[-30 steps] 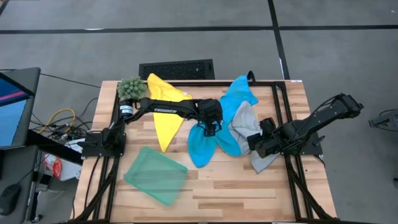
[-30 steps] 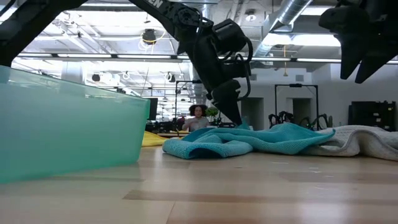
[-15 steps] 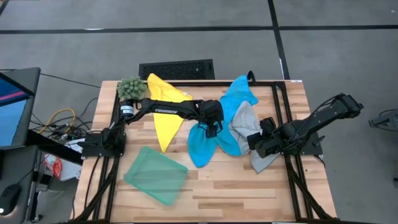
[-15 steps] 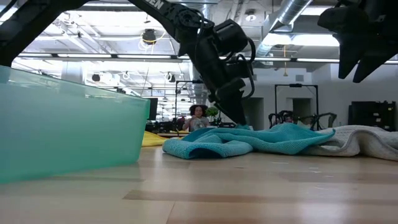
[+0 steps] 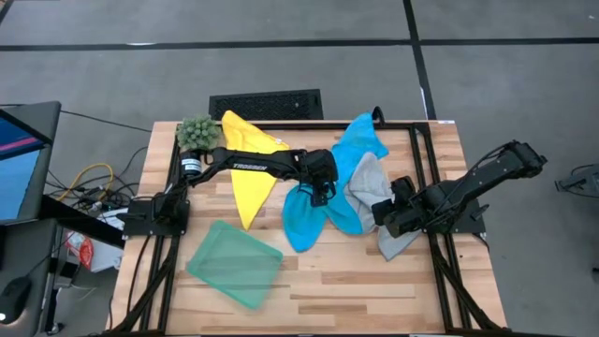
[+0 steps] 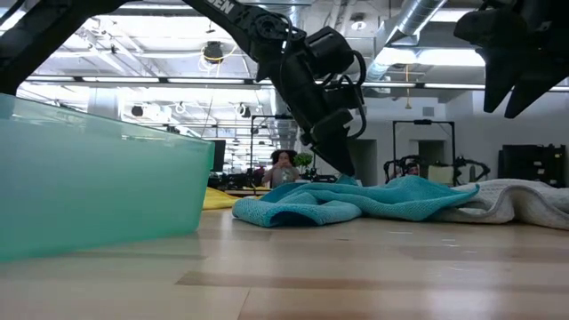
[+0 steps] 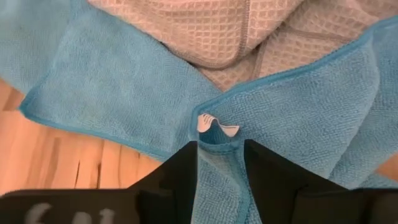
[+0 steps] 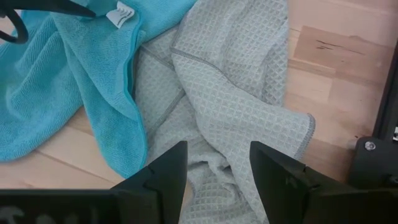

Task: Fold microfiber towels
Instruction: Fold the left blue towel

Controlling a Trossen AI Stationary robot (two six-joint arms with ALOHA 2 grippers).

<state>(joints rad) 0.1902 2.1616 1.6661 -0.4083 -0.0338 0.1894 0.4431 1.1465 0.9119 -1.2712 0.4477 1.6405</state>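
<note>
A bright blue towel (image 5: 301, 220) lies crumpled at the table's middle. The same blue towel (image 5: 360, 140) stretches on behind, and a light grey towel (image 5: 372, 183) lies to the right, partly under the blue one. A yellow towel (image 5: 248, 173) lies flat at the far left. My left gripper (image 5: 323, 195) is down on the blue towel and closing on it (image 7: 221, 144). My right gripper (image 5: 382, 217) is open and empty above the grey towel (image 8: 230, 81), raised off the table in the low view (image 6: 520, 84). My left gripper has the blue towel's hemmed edge (image 7: 219, 138) between its two parted fingers, next to a small white tag (image 7: 214, 123). The fingers (image 6: 345, 167) slant down from the table's left. The rest of the towel (image 6: 311, 203) lies slack on the table.
A teal green square bin (image 5: 234, 264) lies at the near left and fills the low view's left (image 6: 89, 178). A fuzzy green plant ball (image 5: 197, 131) stands at the far left corner. Bare wood (image 5: 374, 290) shows along the near edge.
My left gripper has shifted a little toward the table's right at the blue towel's edge. The towels lie as they did.
</note>
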